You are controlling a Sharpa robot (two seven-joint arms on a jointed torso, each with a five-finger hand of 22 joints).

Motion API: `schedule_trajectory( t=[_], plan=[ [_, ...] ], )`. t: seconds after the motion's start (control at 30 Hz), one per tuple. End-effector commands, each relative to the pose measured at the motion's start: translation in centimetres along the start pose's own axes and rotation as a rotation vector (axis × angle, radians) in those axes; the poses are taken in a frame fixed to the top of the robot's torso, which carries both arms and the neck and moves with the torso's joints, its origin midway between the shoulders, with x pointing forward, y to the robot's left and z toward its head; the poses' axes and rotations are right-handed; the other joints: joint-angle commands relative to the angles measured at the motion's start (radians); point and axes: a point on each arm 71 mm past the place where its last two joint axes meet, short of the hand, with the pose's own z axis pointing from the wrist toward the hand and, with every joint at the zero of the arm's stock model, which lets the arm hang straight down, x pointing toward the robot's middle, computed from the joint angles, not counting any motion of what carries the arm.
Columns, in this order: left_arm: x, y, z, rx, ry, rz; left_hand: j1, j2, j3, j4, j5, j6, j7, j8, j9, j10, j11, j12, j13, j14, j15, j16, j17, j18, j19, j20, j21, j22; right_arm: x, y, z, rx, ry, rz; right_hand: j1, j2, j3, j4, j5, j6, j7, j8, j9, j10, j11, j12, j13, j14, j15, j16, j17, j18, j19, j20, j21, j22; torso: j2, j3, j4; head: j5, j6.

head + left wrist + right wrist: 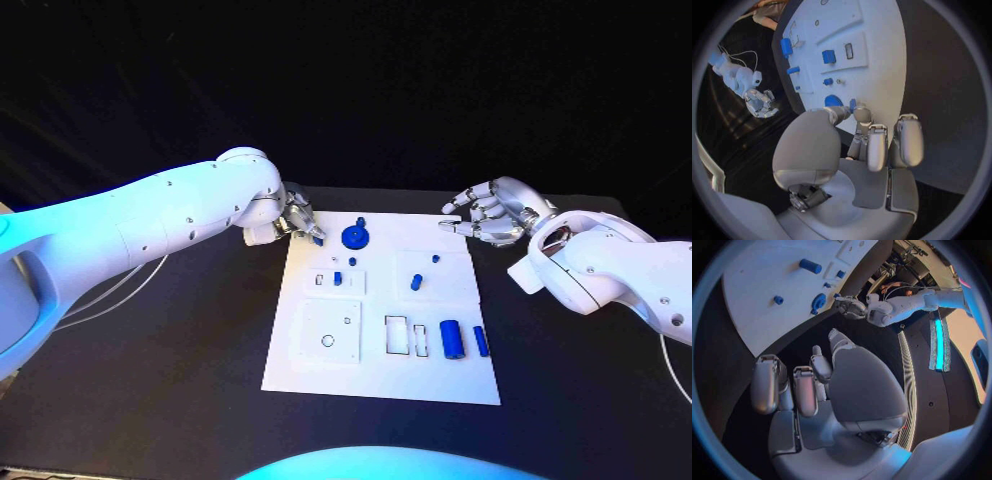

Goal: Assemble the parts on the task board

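Task board [382,372]: white plate, flat on the middle of the black counter [173,370], long side running away from the robot.

Parts on the board: a round blue disc [355,237] with a small knob at the far edge; a small blue piece [338,278] on a raised white block left of centre; another small blue piece [417,282] on the block to its right; a blue cylinder [451,340] lying flat near the right edge, with a slimmer blue bar [480,341] just beside it. Two outlined rectangular slots [404,336] sit left of the cylinder; a square panel with a round hole [329,336] takes the near-left area.

Left hand [297,219]: at the board's far-left corner, just beside the disc. The left wrist view shows its fingers [862,114] reaching down at the board's edge close to the disc; they pinch a small blue piece there.

Right hand [490,212]: over the bare counter off the board's far-right corner, fingers [767,385] loosely curled and apart, holding nothing.
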Motion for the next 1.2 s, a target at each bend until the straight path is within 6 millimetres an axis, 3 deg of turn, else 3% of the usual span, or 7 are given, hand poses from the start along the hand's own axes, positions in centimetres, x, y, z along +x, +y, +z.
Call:
schedule_trajectory(
  t=[0.03,0.4,0.53,1.2],
  plan=[
    [0.2,-0.3,-0.6,0.047,-0.004,-0.07,-0.013,-0.016,0.198,-0.194,0.02,0.012,-0.001,0.005,0.014,0.013,-0.002,0.009,0.01,0.083,-0.011,0.005,0.193,-0.01,0.01,-0.001,0.007,0.034,0.1,0.0,-0.1,-0.008,0.012,-0.008,-0.002,0.003,0.008,0.001,0.008,-0.007,0.001,0.005,-0.001,-0.003,-0.002,-0.001,0.001,0.061,0.005,-0.005,0.099,0.011,-0.005,-0.001,-0.003,0.078,-0.001,0.0005,0.0014,0.003,0.0],
    [1.5,0.3,-2.9,0.076,-0.022,-0.085,-0.044,-0.037,0.229,-0.22,0.071,0.035,-0.01,0.007,0.025,0.048,-0.01,0.031,0.039,0.086,-0.019,0.008,0.199,-0.017,0.032,-0.008,0.026,0.064,-0.1,-0.2,-0.2,-0.003,0.008,-0.008,-0.003,0.004,0.008,0.001,0.009,-0.007,0.001,0.005,-0.002,-0.003,-0.002,0.0,0.001,0.061,0.005,-0.006,0.098,0.011,-0.005,-0.001,-0.004,0.077,-0.001,-0.0002,0.0014,0.009,0.0],
    [2.3,0.5,-3.7,0.081,-0.057,-0.057,-0.06,-0.049,0.237,-0.23,0.116,0.048,-0.015,0.008,0.03,0.061,-0.015,0.035,0.046,0.087,-0.023,0.01,0.203,-0.021,0.044,-0.013,0.036,0.081,-0.2,-0.2,-0.3,-0.002,0.005,-0.009,-0.003,0.004,0.008,0.002,0.01,-0.007,0.001,0.005,-0.002,-0.003,-0.002,-0.001,0.0,0.061,0.005,-0.006,0.098,0.011,-0.005,-0.001,-0.003,0.078,-0.002,-0.0022,0.0022,0.011,-0.002],
    [6.8,0.9,-4.3,0.073,-0.1,0.06,-0.075,-0.063,0.246,-0.242,0.16,0.066,-0.022,0.007,0.035,0.083,-0.022,0.043,0.059,0.089,-0.029,0.013,0.208,-0.031,0.072,-0.018,0.059,0.118,-0.4,-0.3,-0.3,-0.005,0.001,-0.011,-0.004,0.004,0.008,0.002,0.011,-0.007,0.001,0.005,-0.002,-0.005,-0.002,-0.003,-0.002,0.061,0.005,-0.007,0.097,0.012,-0.006,-0.001,-0.006,0.076,0.0,-0.0009,-0.0003,0.023,-0.004]
  ],
)
